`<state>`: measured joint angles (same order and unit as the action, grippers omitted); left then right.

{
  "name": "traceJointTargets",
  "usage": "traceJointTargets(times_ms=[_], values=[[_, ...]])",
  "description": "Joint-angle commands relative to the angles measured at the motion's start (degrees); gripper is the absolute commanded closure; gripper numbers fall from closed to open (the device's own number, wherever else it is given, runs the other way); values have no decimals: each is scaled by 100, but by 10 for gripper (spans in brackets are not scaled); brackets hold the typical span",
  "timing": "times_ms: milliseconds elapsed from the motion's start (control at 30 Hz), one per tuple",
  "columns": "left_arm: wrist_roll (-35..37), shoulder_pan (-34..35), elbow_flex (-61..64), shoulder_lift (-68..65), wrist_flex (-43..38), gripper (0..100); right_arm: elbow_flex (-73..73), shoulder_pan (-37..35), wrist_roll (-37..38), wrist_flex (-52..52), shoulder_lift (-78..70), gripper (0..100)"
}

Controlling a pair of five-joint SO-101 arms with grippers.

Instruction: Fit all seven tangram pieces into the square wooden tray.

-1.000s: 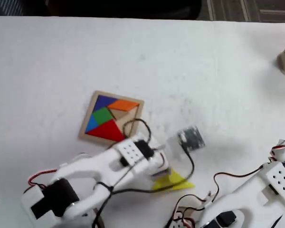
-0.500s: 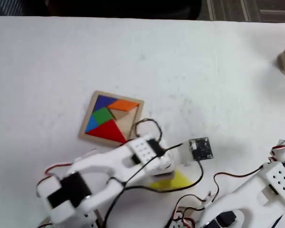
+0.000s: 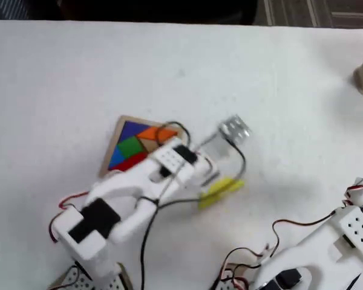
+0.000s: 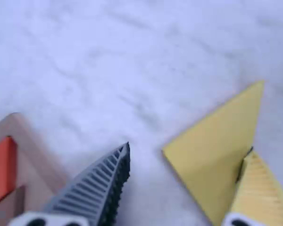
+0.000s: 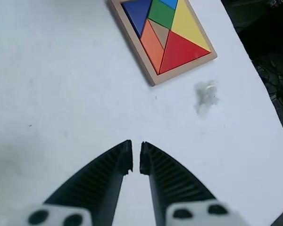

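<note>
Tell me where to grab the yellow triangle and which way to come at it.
From above. The yellow triangle is a thin flat plate, so only its straight side edges give a hold. Probably pinch across two edges near its middle with the left tool, open now, one finger beside an edge, the other apart.

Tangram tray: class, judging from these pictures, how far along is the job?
Done: blue, orange, green and red pieces sit in the tray. In hand: the yellow triangle, outside it, against one finger of the left gripper. Left: fitting that triangle in.
</note>
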<state>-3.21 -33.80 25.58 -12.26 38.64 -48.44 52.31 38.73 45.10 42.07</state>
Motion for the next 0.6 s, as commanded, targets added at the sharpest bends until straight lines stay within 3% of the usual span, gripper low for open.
traceJointTargets(times_ms=[0,300,433,567], values=[[220,409,-457,31,-176,627,26,48,-18,-84,48,964],[141,479,-404,66,-70,623,-88,92,-18,-101,92,964],[-932,136,-149,215,158,622,-141,110,-18,-119,92,964],[-1345,-84,97,409,149,622,-141,101,-18,-119,92,964]])
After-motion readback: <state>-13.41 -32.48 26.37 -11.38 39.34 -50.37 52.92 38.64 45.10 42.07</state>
